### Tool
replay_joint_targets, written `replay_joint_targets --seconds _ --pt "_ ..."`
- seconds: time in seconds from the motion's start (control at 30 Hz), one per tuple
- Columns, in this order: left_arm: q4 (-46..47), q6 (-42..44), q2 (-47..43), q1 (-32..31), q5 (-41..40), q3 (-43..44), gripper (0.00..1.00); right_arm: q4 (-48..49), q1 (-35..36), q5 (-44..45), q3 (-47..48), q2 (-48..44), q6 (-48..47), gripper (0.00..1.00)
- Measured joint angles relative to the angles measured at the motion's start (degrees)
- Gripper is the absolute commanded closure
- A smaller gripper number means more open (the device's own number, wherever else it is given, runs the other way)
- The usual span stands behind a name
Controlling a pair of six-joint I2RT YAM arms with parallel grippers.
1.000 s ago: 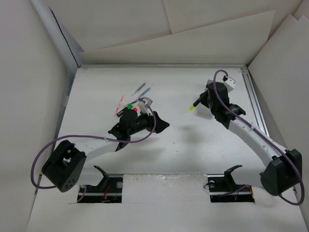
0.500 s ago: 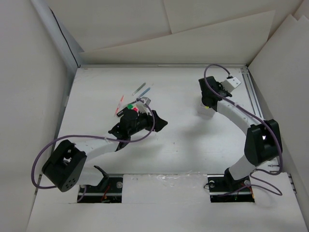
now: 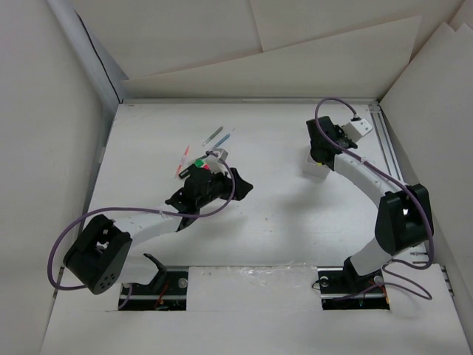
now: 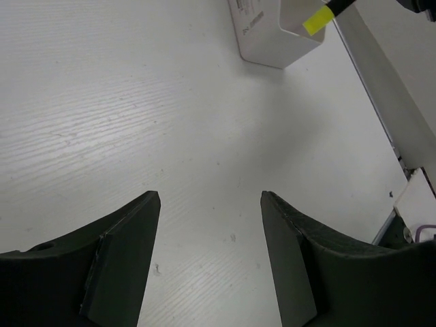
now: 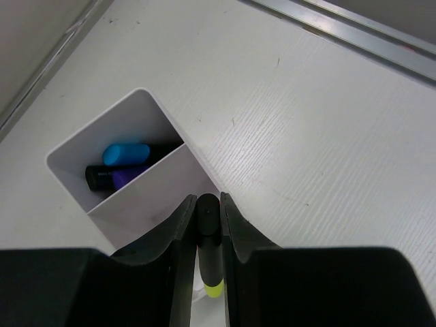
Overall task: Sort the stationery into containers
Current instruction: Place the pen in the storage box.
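Take the box [image 5: 139, 101] as your reference for all positions.

**Right arm.** The right gripper [image 5: 208, 201] hangs directly above the box. Its fingers are clenched on a yellow-ended highlighter [image 5: 208, 255] with a black body. The highlighter points yellow end down into the compartment on the wrist camera's side of the divider. You cannot tell whether the end touches the compartment floor.

**Box contents.** In the compartment beyond the divider lie a blue-capped highlighter [image 5: 127, 153] and a purple-ended highlighter [image 5: 116, 178], side by side and touching.

**Left arm.** The left gripper [image 4: 210, 199] is well apart from the box, to its left in the top view. Its fingers are spread, with nothing between them, above the bare table [image 4: 136, 102]. It faces the box.

**Loose stationery.** A cluster of highlighters [image 3: 194, 161] lies on the table well to the left of the box, just beyond the left gripper. Two thin pens [image 3: 216, 136] lie near that cluster, also well left of the box and slightly farther from the arm bases.
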Motion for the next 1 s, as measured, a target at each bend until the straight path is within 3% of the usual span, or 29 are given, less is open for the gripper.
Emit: replay_joint_targets --seconds 0.1,0.13,0.17,0.3,0.67,1.0 --pt "-2.1 -0.26 -0.15 0.85 -2.43 0.0 0.43 -0.85 0.0 0.44 0.0 0.0 0.55 0.75" --pt "-2.21 -0.37 -0.22 1.27 -2.67 0.0 0.43 -1.16 0.0 0.57 0.0 0.0 0.66 0.75" --pt "-2.8 -0.46 -0.46 1.57 -3.76 0.0 0.43 -1.22 0.0 0.59 0.0 0.0 0.76 0.68" --pt "-5.44 -0.83 -2.84 2.27 -8.07 0.0 0.43 -1.11 0.0 0.35 0.0 0.0 0.81 0.57" --pt "-8.35 -1.01 -4.17 2.27 -13.05 0.0 0.43 -0.52 0.02 -2.36 -0.37 -0.94 -0.26 0.55" --pt "-13.27 -1.42 -7.32 2.38 -18.62 0.02 0.41 5.33 3.54 -17.0 -4.44 -12.52 -6.88 0.5"
